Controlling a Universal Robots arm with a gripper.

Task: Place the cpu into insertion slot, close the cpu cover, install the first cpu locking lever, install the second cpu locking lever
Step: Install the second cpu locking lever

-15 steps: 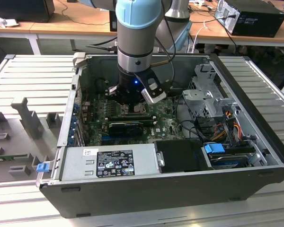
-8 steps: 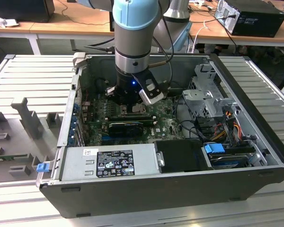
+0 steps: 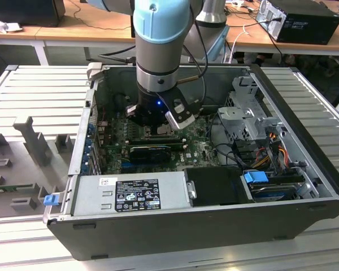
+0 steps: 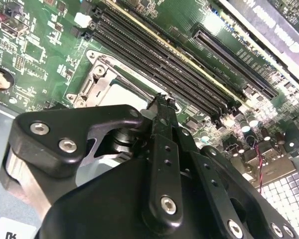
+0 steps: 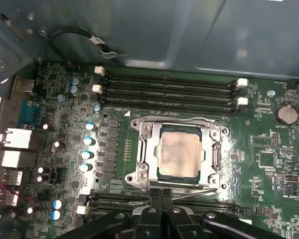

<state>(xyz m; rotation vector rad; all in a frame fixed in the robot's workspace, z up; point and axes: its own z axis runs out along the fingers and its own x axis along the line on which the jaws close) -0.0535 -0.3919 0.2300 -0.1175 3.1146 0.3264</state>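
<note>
Silver-tan cpu [image 5: 179, 156] sits in the insertion slot [image 5: 215, 158] under the closed cpu cover [image 5: 145, 149]; gripper [image 5: 161, 195] jaws pressed together beside a lever.

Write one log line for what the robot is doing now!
gripper: fingers shut, empty | dull silver-tan square cpu: seated in socket | silver-grey metal cpu cover: closed

The exterior view is looking down from above at the open case [image 3: 175, 226] and arm [image 3: 161, 39]. Both wrist views are sitting close over the green board [image 5: 274, 164], sharing the socket [image 5: 178, 154] and memory slots [image 4: 159, 59].
</note>
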